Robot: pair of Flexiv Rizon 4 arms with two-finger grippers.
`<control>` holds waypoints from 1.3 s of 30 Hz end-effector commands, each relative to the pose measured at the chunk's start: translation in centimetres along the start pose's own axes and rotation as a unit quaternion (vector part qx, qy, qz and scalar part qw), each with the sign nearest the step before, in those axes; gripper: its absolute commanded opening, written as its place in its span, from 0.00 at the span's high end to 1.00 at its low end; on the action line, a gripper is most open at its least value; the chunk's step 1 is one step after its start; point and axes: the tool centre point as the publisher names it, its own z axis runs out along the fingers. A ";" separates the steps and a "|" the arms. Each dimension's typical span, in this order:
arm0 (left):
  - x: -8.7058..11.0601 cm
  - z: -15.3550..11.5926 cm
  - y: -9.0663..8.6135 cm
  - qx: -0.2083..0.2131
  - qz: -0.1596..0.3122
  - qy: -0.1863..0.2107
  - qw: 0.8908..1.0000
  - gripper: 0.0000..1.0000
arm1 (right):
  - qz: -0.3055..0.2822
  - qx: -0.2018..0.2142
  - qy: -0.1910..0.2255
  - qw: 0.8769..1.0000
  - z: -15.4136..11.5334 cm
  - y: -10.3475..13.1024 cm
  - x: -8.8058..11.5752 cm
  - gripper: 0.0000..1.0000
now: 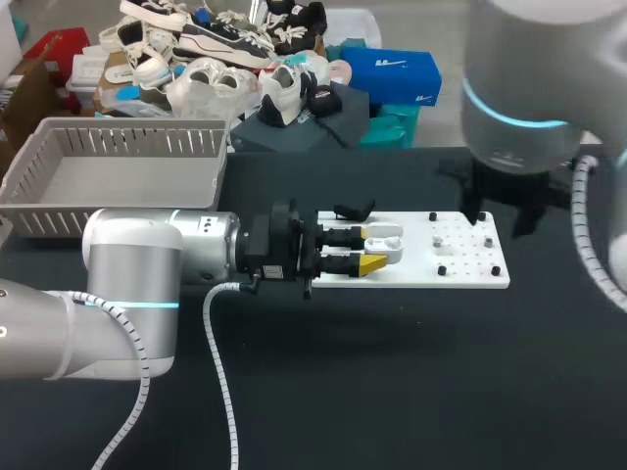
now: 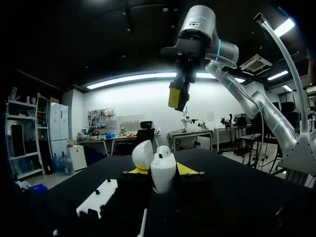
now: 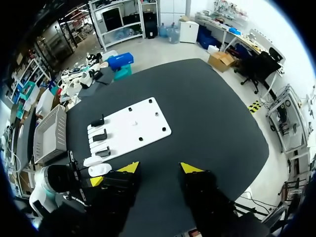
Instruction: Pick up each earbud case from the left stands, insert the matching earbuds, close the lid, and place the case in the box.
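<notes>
Left gripper (image 1: 384, 251) clamping open earbud case (image 2: 162, 171) over board (image 1: 460, 257), basket (image 1: 137, 141) nearby

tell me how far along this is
Early: nothing boxed, the box holds no case. In hand: the left gripper is shut on one case, lid open, by the board. The right gripper hangs open, empty. Left: inserting the earbud still on the board, closing the lid, boxing it.

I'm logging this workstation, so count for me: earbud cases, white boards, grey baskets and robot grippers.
earbud case: 1
white board: 1
grey basket: 1
grippers: 2, the left gripper and the right gripper
Total: 5
</notes>
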 end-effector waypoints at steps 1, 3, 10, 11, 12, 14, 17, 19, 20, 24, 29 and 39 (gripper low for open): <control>0.1 0.0 0.0 0.000 0.001 -0.001 1.000 1.00 | -0.004 -0.140 0.020 0.990 2.3 -1.3 -1.4 0.54; 0.1 0.0 0.0 0.000 0.001 -0.001 1.000 1.00 | -0.006 -0.147 0.029 0.989 3.1 -1.3 -1.8 0.53; 0.1 0.0 0.0 0.000 0.001 -0.001 1.000 1.00 | -0.014 -0.157 0.054 0.986 6.1 -0.5 -3.0 0.50; 0.1 0.0 0.0 0.000 0.001 -0.001 1.000 1.00 | -0.017 -0.156 0.058 0.986 6.6 -0.3 -3.2 0.45; 0.1 0.0 0.0 0.000 0.001 -0.001 1.000 1.00 | -0.019 -0.157 0.062 0.985 6.9 -0.1 -3.2 0.42; 0.1 0.0 0.0 0.000 0.001 -0.001 1.000 1.00 | -0.023 -0.154 0.068 0.986 7.6 0.3 -3.5 0.44; 0.1 0.0 0.0 0.000 0.001 -0.001 1.000 1.00 | -0.025 -0.154 0.082 0.984 9.1 1.1 -4.0 0.51; 0.1 0.0 0.0 0.000 0.001 -0.001 1.000 1.00 | -0.025 -0.153 0.091 0.984 10.0 1.9 -4.4 0.49; 0.1 0.0 0.0 0.000 0.001 -0.001 1.000 1.00 | -0.025 -0.153 0.096 0.983 10.3 2.2 -4.5 0.45; 0.1 0.0 0.0 0.000 0.001 -0.001 1.000 1.00 | -0.022 -0.148 0.112 0.982 11.1 3.3 -4.8 0.31; 0.1 0.0 0.0 0.000 0.001 -0.001 1.000 1.00 | -0.007 -0.126 0.128 0.984 12.0 4.2 -4.9 0.26; 0.1 0.0 0.0 0.000 0.001 -0.001 1.000 1.00 | 0.013 -0.086 0.138 0.987 13.4 6.3 -4.6 0.31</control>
